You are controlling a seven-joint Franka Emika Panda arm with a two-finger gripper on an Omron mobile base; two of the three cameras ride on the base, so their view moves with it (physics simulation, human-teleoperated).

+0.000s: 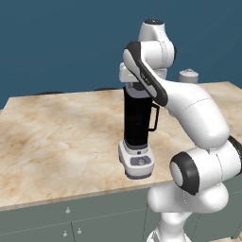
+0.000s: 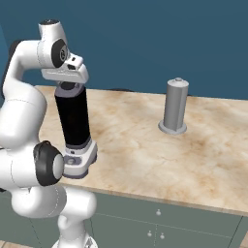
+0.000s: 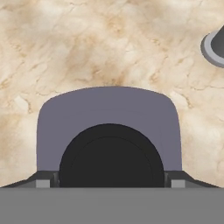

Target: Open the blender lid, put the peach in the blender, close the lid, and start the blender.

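Observation:
The blender (image 1: 137, 124) (image 2: 73, 121), a tall black jar with a side handle on a white-grey base, stands near the counter's front edge. Its dark grey blender lid (image 3: 109, 109) sits on the jar's top, seen from straight above in the hand view. My gripper (image 3: 110, 180) (image 1: 137, 88) (image 2: 68, 87) is right over the jar. Its fingertips (image 3: 43, 183) press against both sides of the lid's black round knob. The peach is out of view.
A plain grey cylinder with a round foot (image 2: 175, 109) (image 1: 188, 75) (image 3: 214, 46) stands further back on the marble counter (image 1: 56, 137), to the blender's right. Grey cabinet doors (image 2: 160, 218) run below the counter's front edge.

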